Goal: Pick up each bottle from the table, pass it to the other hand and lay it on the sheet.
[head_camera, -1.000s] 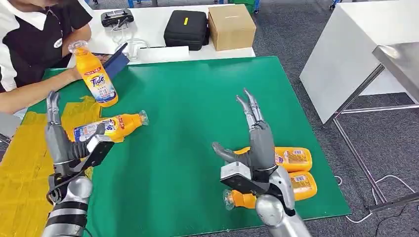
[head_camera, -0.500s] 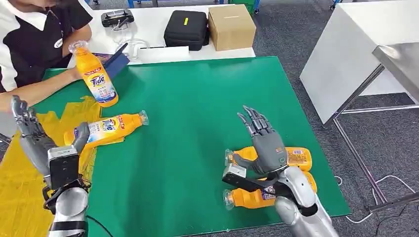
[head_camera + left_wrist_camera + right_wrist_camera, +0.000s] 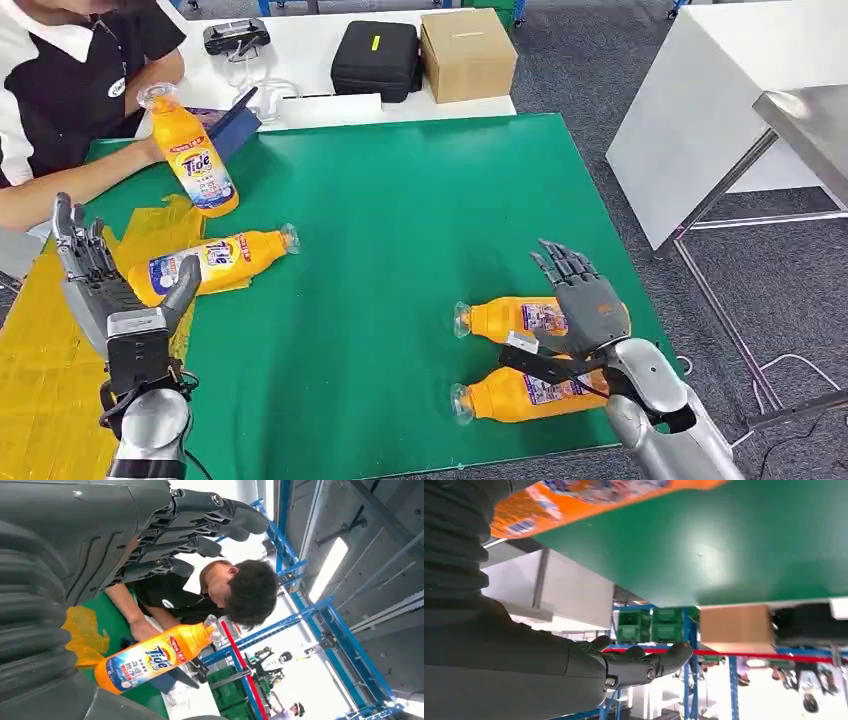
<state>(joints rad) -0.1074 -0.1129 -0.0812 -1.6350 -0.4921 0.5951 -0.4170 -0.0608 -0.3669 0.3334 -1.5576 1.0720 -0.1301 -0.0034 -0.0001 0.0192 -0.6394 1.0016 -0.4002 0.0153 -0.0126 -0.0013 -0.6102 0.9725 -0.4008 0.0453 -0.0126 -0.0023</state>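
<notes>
Near table's right edge | right hand spread over bottles | left hand spread, empty

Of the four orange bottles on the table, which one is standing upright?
The bottle at the far left, beside the person's arm, cap up. The other three lie on their sides.

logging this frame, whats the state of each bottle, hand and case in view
left hand: open, raised, holding nothing
right hand: open, above the two bottles near it
far bottle by right hand: lying on green mat
near bottle by right hand: lying on green mat
bottle on yellow sheet: lying down
upright bottle: standing on the table, held by no one
black case: closed
cardboard box: closed
</notes>
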